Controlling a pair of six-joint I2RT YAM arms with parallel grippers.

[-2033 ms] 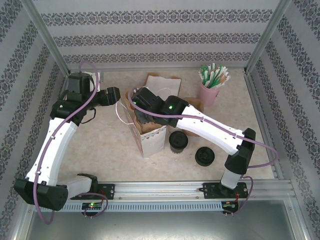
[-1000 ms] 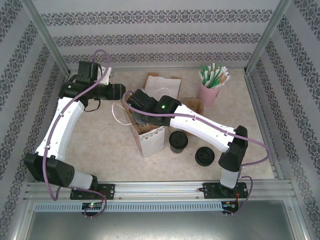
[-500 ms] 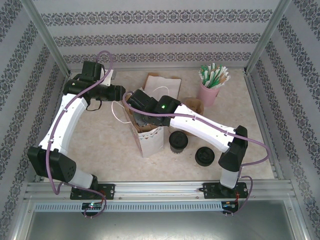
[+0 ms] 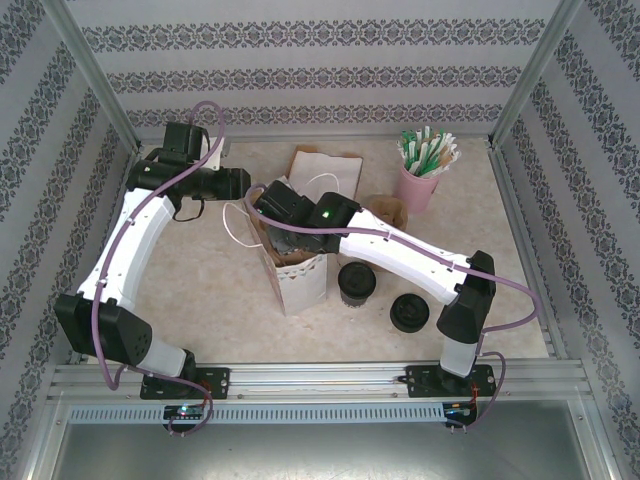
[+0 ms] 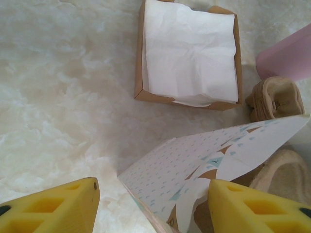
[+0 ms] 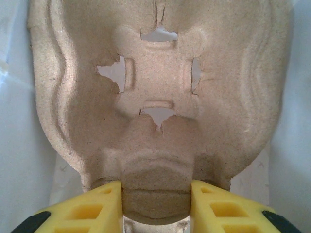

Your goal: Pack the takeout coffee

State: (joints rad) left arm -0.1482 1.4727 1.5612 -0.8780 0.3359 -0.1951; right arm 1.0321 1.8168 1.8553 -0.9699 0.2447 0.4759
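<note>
The takeout coffee (image 4: 356,283), a small cup under a black lid, stands on the table just right of the white patterned paper bag (image 4: 300,285). My right gripper (image 6: 156,204) reaches down into the bag's mouth, shut on the rim of a brown pulp cup carrier (image 6: 155,87), with white bag walls on both sides of it. My left gripper (image 5: 153,206) is open at the bag's back left corner. The bag's top edge (image 5: 204,160) runs between its yellow fingers.
A loose black lid (image 4: 409,312) lies right of the coffee. Behind the bag are a brown box of white napkins (image 5: 189,53), more pulp carriers (image 5: 274,99) and a pink cup of straws (image 4: 420,180). Patterned walls close in the back and sides.
My left arm has swung in from the left toward the bag's back left corner. My right gripper has sunk a little deeper into the bag with the carrier.
</note>
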